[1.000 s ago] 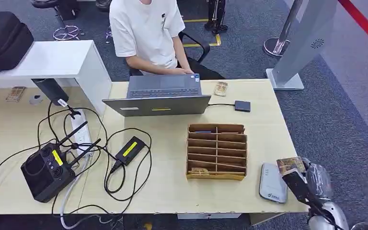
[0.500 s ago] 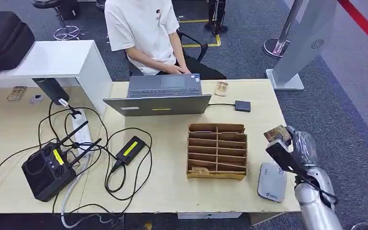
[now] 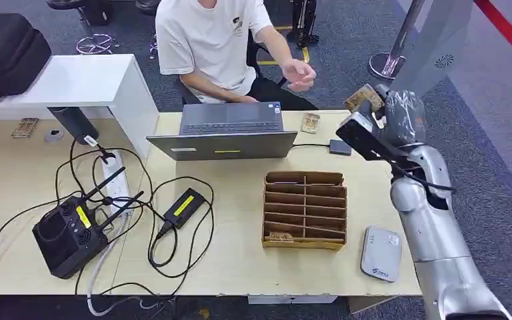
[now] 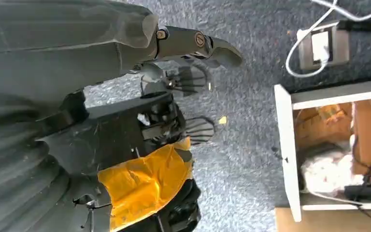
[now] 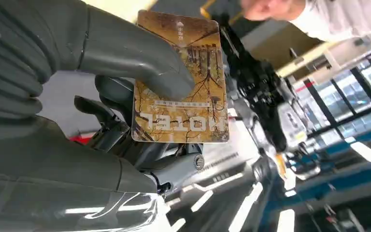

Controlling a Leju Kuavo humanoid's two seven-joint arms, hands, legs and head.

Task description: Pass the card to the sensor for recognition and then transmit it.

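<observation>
My right hand (image 3: 381, 120) is raised above the table's far right corner and pinches a brown hotel card (image 3: 363, 97). In the right wrist view the thumb (image 5: 140, 60) presses on the card (image 5: 186, 92), which carries a tree picture and the word HOTEL. A seated person in a white shirt holds one hand (image 3: 299, 73) out, a short way from the card. The grey-white sensor pad (image 3: 381, 253) lies flat near the table's front right edge, well below and behind my hand. My left hand (image 4: 176, 92) hangs over the carpet with its fingers apart and nothing in it.
A wooden slotted card holder (image 3: 305, 210) stands beside the sensor, with a card in its front row. A laptop (image 3: 227, 133), another card (image 3: 309, 123) and a small dark hub (image 3: 339, 147) lie at the far edge. A controller (image 3: 67, 237) and cables cover the left.
My right hand has lifted the card from beside the sensor, up and away toward the person. The person has raised a hand from their lap toward the card.
</observation>
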